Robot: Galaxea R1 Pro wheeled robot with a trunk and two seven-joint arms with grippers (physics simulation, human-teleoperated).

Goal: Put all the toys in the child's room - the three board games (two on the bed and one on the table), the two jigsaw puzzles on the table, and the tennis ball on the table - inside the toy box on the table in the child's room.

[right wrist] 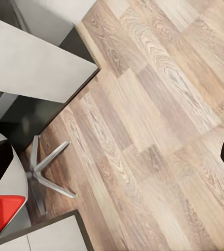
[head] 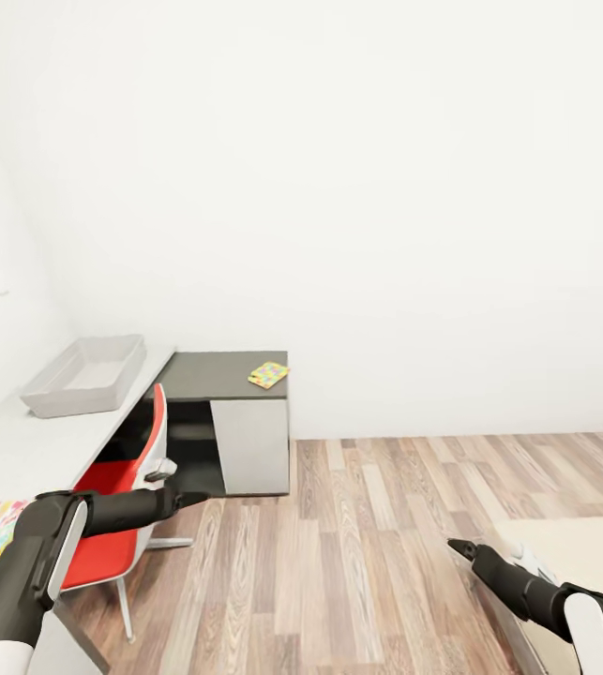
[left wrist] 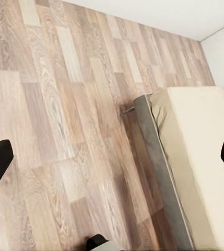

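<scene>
Head view: toy box (head: 85, 375) on table (head: 20, 445) — well beyond left tool (head: 193, 499); both tools spread, empty.

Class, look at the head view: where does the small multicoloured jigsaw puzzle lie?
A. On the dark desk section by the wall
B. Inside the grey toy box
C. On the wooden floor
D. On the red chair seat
A: the jigsaw puzzle rests on the dark desk section, apart from the toy box.
</scene>
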